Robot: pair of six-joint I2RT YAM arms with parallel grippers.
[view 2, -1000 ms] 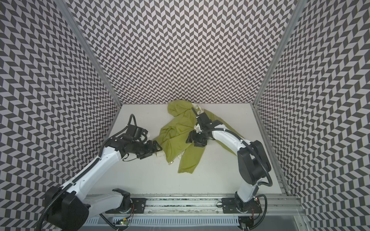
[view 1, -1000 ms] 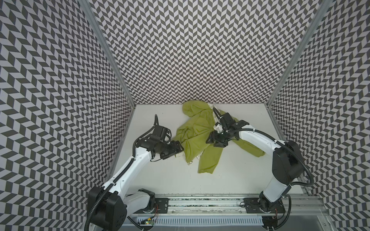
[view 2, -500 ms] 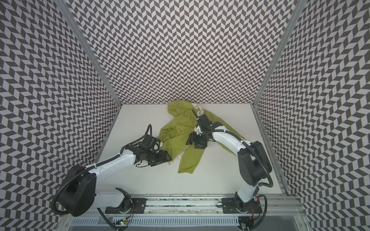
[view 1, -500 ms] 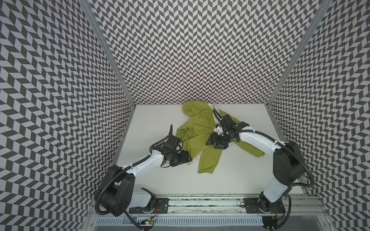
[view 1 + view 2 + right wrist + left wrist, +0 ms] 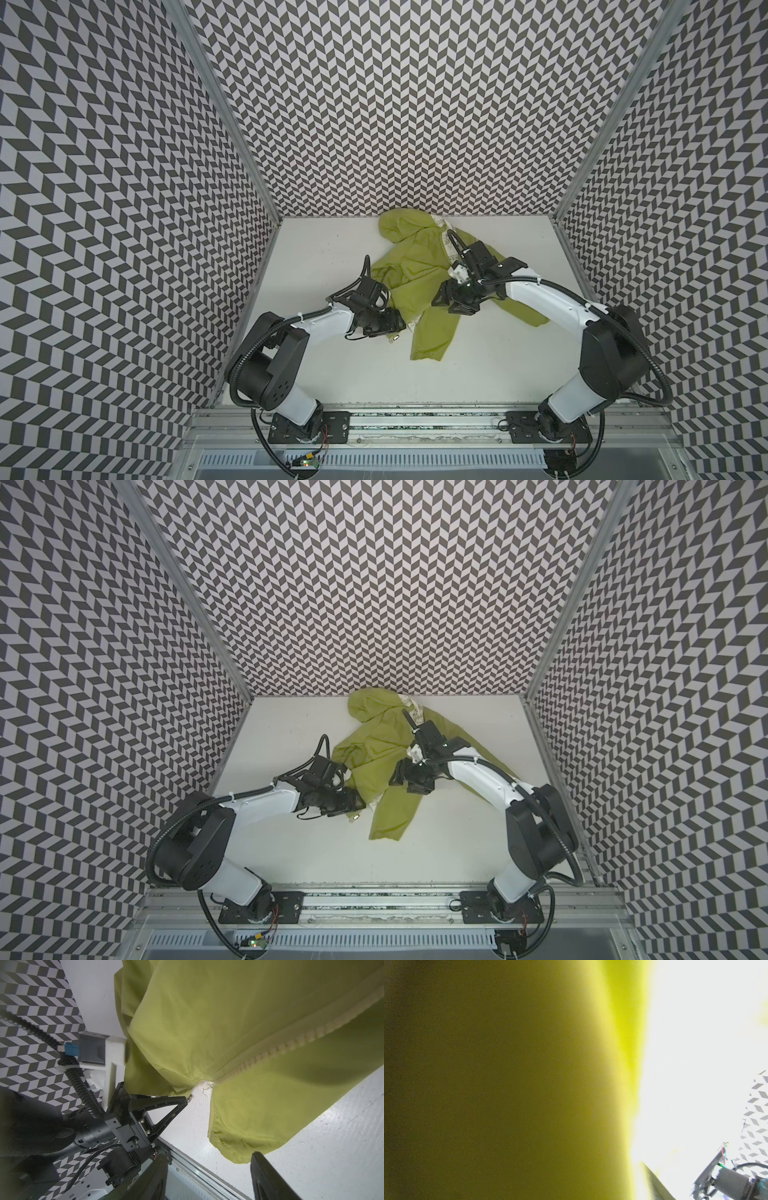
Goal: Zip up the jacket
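Jacket: the lime-green jacket [image 5: 415,270] [image 5: 374,762] lies crumpled on the table, under the right gripper and against the tip of the left gripper. One sleeve trails forward beyond both sets of jaws.
Zipper: in the right wrist view the pale zipper [image 5: 291,1045] shows a single open row of teeth along the far run. The two edges lie apart near the hem, just ahead of the right jaws and beside the left gripper's tip.
Lining: the white patterned lining [image 5: 446,239] shows at the collar, behind the right gripper's wrist.
Left gripper: the left gripper [image 5: 401,328] [image 5: 360,804] [image 5: 182,1103] sits low at the jacket's front hem edge. One black triangular finger is in sight, its tip touching the hem. The other is hidden by cloth, but the jaws are partly open, not clenched on the fabric; I cannot tell whether they are moving.
Metal piece: a small metal piece [image 5: 189,1101] sits right at that fingertip, too small to name.
Left wrist view: blurred green jacket cloth [image 5: 508,1064] fills most of it, close against the lens.
Right gripper: the right gripper [image 5: 451,305] [image 5: 407,783] [image 5: 209,1156] hangs over the jacket's middle with its jaws spread and nothing between them. Its dark fingers [image 5: 268,1178] frame the hem corner.
Table: the white table [image 5: 332,249] is bare in front of both jaws.
Walls: black-and-white chevron walls [image 5: 415,104] close in the back and sides.
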